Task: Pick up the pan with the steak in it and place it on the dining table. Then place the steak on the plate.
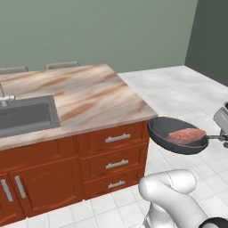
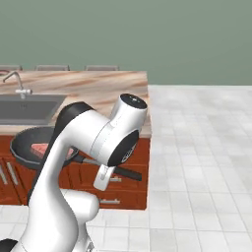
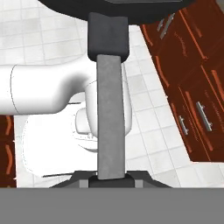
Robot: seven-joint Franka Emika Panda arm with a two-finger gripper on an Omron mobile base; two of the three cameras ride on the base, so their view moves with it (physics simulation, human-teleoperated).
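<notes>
The dark grey pan (image 1: 165, 132) hangs in the air just off the right end of the dining table (image 1: 89, 98), at about the height of its top drawer. The pinkish steak (image 1: 187, 135) lies flat inside it. My gripper (image 1: 223, 137) is shut on the middle of the pan's thin handle (image 3: 109, 118) at the right edge of the left base view. In the hand view the handle runs up from my fingertips (image 3: 139, 181) to the pan's underside (image 3: 118, 6). In the right base view my arm half hides the pan (image 2: 24, 140) and steak (image 2: 38, 148). The plate is out of view.
The marble top carries a grey sink (image 1: 24, 116) with a tap (image 2: 19, 83) on its left part. Red-brown drawers (image 1: 116, 151) sit right beside the pan. Grey stools (image 1: 61, 65) stand behind the table. White tiled floor (image 1: 187, 89) stretches to the right.
</notes>
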